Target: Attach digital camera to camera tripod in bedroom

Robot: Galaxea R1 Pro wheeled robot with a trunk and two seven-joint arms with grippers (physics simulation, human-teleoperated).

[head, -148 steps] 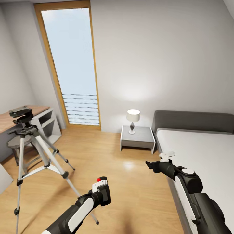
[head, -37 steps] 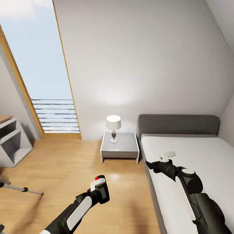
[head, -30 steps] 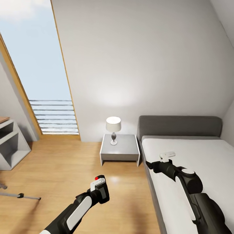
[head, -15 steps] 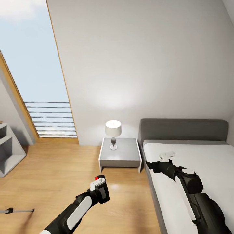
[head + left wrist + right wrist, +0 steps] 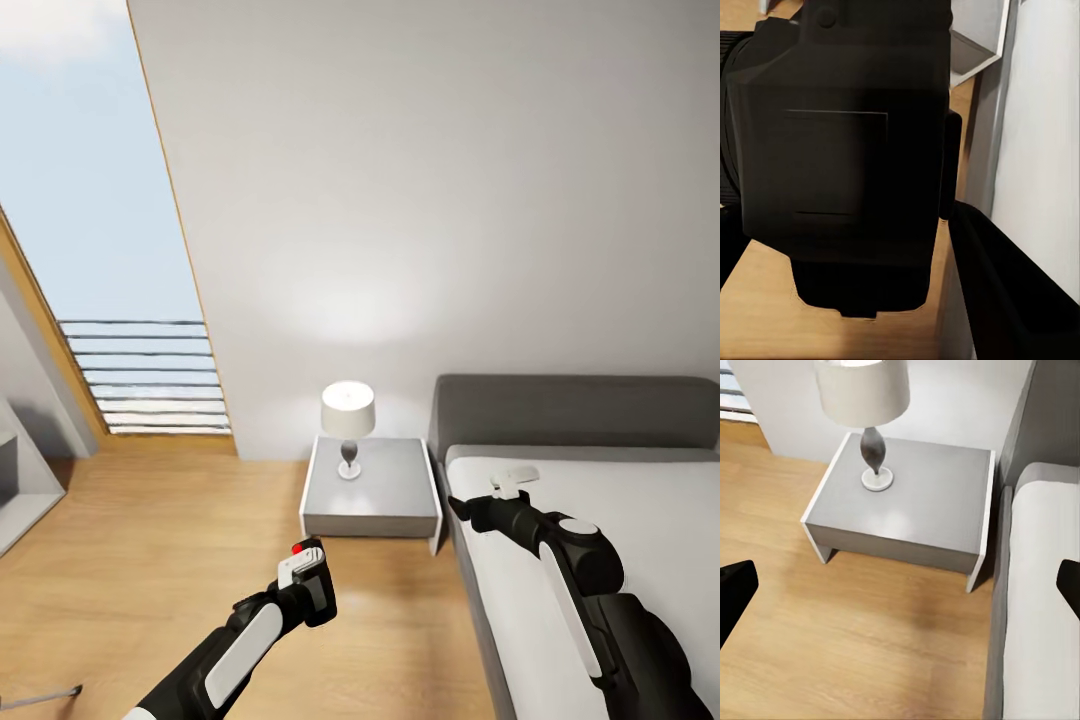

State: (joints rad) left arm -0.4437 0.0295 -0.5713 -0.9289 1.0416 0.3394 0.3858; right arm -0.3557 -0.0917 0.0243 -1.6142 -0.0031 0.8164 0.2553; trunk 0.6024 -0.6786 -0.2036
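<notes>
The digital camera [image 5: 844,157] sits in the left gripper [image 5: 305,585], clamped between its fingers and held low over the light wood floor [image 5: 150,560], in front of the grey nightstand [image 5: 372,490]. In the head view only its red round button [image 5: 297,548] and a sliver of black body show above the white gripper part. In the left wrist view the camera's flat black face lies close against the lens, with a faint rectangular panel outlined on it; no brand, label or writing can be read on that face. Which way the lens points cannot be told; the body stands roughly upright with the button uppermost. The right gripper [image 5: 900,585] is spread wide and holds nothing: its two dark fingertips [image 5: 735,585] sit at opposite edges of the right wrist view, over the nightstand, the lamp [image 5: 866,405] and the bed [image 5: 1042,585] edge. At the lower left corner of the head view, one silver leg end of the camera tripod [image 5: 40,693] lies near the floor, well apart from the camera.
</notes>
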